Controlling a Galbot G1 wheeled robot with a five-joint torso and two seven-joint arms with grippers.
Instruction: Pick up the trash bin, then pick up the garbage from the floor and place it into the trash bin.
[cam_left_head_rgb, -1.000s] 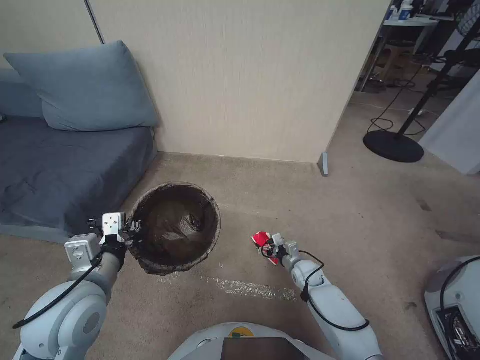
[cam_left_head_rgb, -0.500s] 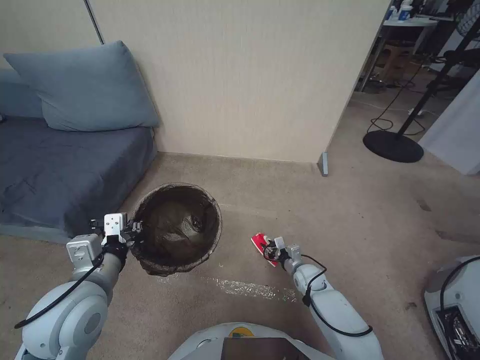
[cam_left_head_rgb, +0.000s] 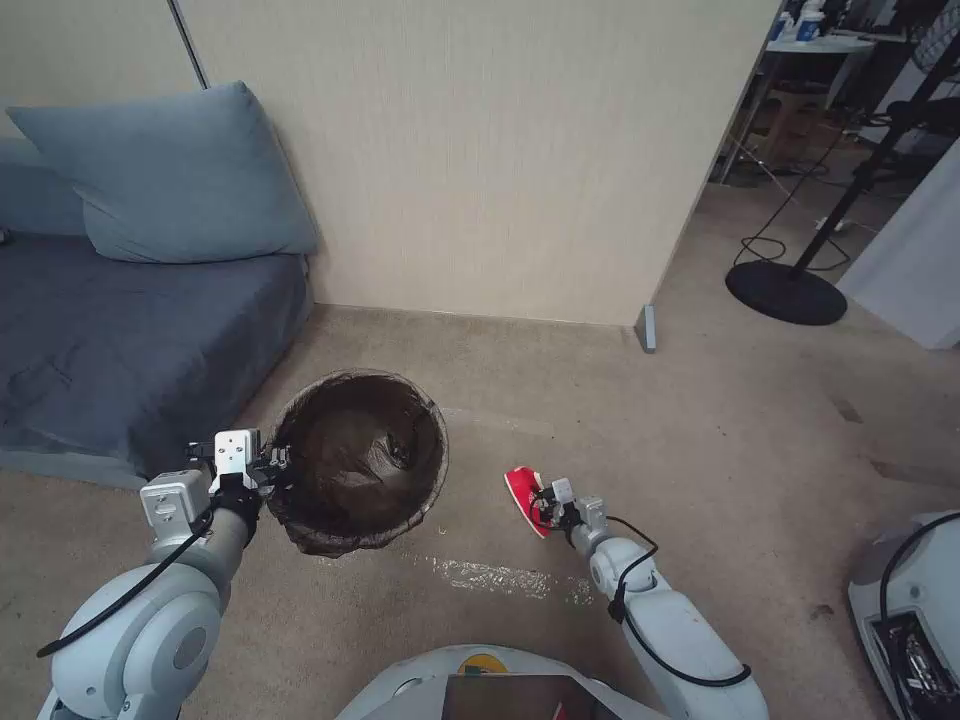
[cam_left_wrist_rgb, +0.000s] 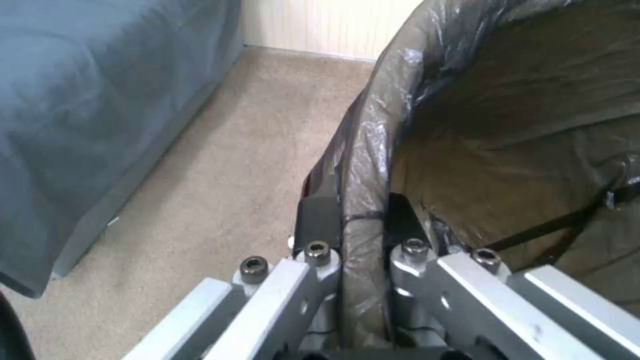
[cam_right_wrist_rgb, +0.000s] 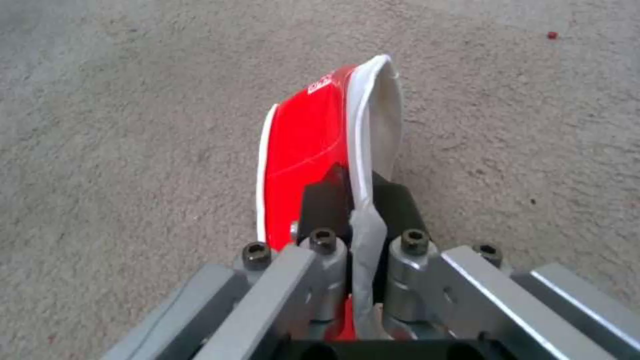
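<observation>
Seemingly airborne, trash bin (cam_left_head_rgb: 358, 462) rim-clamped by left end effector (cam_left_head_rgb: 272, 467); right end effector (cam_right_wrist_rgb: 357, 210) pinching red-and-white carton (cam_right_wrist_rgb: 320, 145), lower edge hidden

The left gripper (cam_left_wrist_rgb: 360, 220) pinches the rim of the trash bin (cam_left_wrist_rgb: 507, 150), one dark finger (cam_left_wrist_rgb: 319, 220) outside and the other inside the brown bag. Beige carpet (cam_left_wrist_rgb: 233, 165) lies beside it, with a blue-grey sofa (cam_left_wrist_rgb: 87, 115) beyond.
</observation>
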